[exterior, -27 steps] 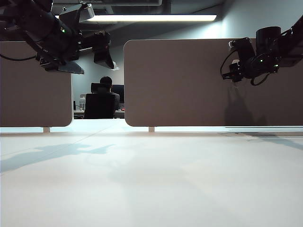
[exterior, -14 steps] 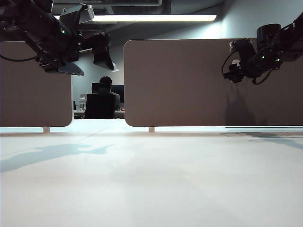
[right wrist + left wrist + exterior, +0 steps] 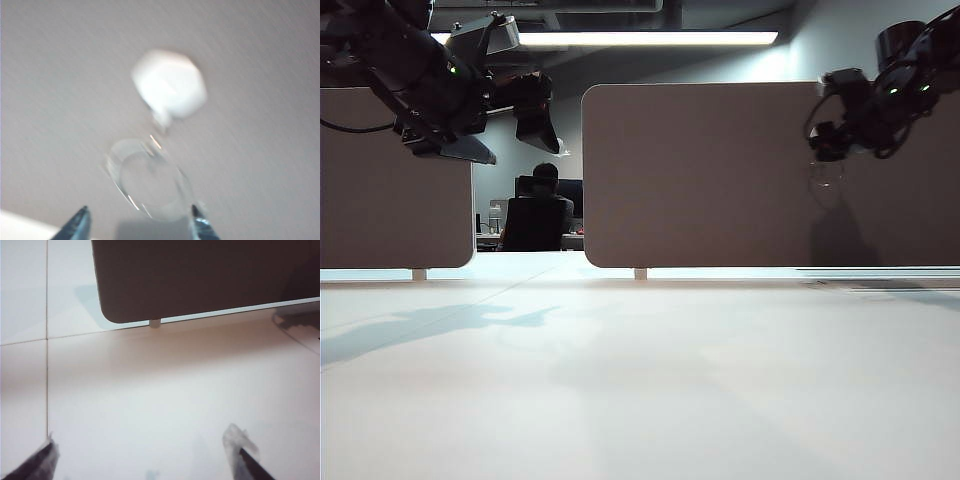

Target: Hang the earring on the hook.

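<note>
The right gripper (image 3: 137,222) has lifted off the panel (image 3: 720,170), jaws parted and empty — the earring (image 3: 150,180) now hangs below the hook (image 3: 170,85), apparently hung. Left gripper (image 3: 145,460) wide open, empty, idle.

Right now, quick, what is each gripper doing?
Left gripper: open, holding nothing, above the table.
Right gripper: open, by the earring under the hook.
</note>
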Controlling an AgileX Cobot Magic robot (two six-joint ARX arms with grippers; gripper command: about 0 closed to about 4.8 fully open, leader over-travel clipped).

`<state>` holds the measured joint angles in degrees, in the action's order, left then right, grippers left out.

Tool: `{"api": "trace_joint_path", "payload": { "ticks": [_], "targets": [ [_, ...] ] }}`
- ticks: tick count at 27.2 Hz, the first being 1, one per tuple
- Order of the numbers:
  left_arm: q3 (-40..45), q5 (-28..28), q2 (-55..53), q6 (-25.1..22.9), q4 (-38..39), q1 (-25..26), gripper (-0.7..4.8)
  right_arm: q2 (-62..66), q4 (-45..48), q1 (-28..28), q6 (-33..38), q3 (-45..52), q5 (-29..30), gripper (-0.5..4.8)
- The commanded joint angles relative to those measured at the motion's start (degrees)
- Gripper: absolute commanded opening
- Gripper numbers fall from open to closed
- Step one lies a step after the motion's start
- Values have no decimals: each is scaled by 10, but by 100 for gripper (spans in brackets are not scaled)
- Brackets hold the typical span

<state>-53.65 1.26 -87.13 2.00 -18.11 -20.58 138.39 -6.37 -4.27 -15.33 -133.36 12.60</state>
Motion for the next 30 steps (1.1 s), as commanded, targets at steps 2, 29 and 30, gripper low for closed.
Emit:
{"api": "trace_joint_path", "payload": {
  "ticks": [2,29,30],
  "targets": [
    [-2,5,9,2,-4,0,479,-27,-113,-6,6,-3,-11,119],
    [-2,-90,406,1,250,-1,-6,-346,-346,165,71,-2,-1,-7],
    [-2,-90,424,2,268,-1,-6,-357,-354,175,71,-2,0,-7]
  ]
}}
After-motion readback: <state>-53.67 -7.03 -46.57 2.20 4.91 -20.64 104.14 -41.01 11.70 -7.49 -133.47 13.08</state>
